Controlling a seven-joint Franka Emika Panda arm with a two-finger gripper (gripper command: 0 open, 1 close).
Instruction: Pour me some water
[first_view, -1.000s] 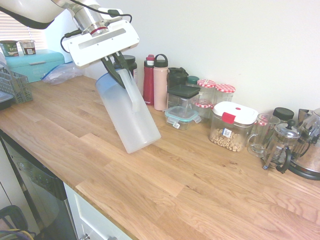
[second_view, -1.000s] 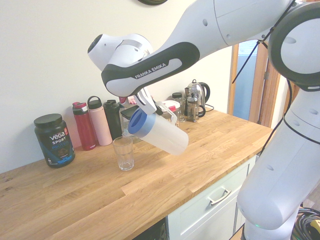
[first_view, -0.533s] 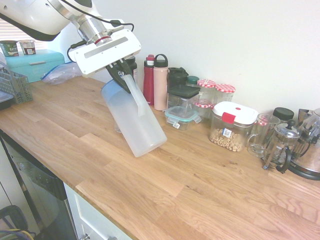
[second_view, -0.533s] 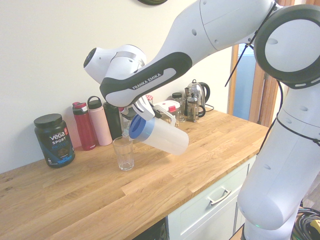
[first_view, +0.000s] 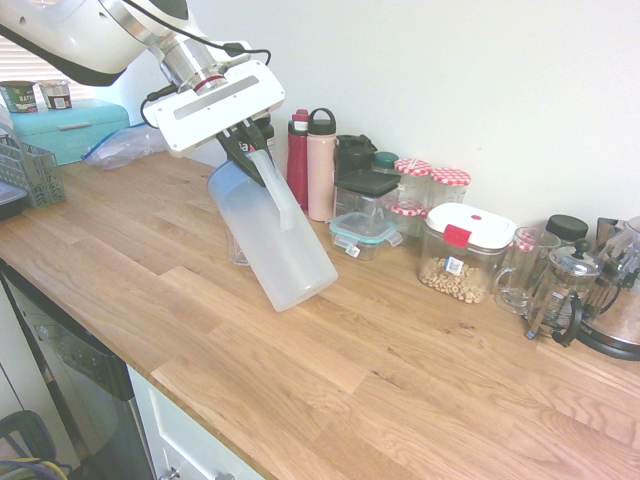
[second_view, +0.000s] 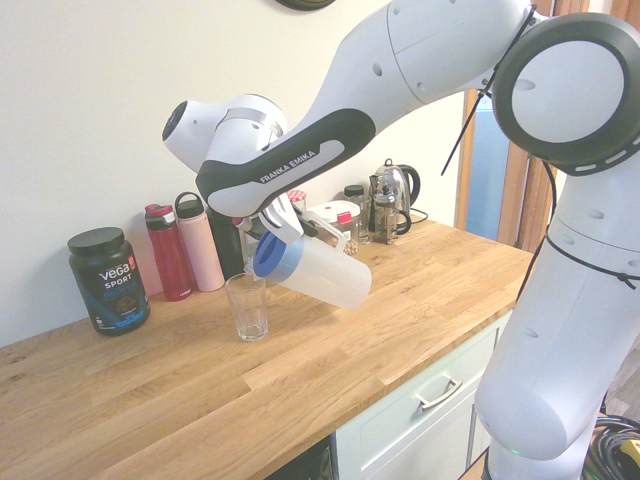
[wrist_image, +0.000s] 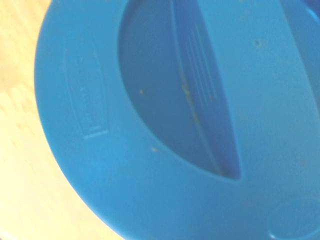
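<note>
The pitcher (first_view: 275, 240) is of cloudy white colour, and its lid (second_view: 278, 257) is blue. The surface (first_view: 300, 370) below the pitcher is light brown, with a pattern of wood grain in long strips. Behind the pitcher, one bottle (first_view: 298, 165) is dark red and the bottle beside it (first_view: 321, 170) is pale pink with a black cap. Near these, the jar lids (first_view: 413, 167) have a red and white check. Well apart from the pitcher, the box (first_view: 70, 132) is turquoise.
</note>
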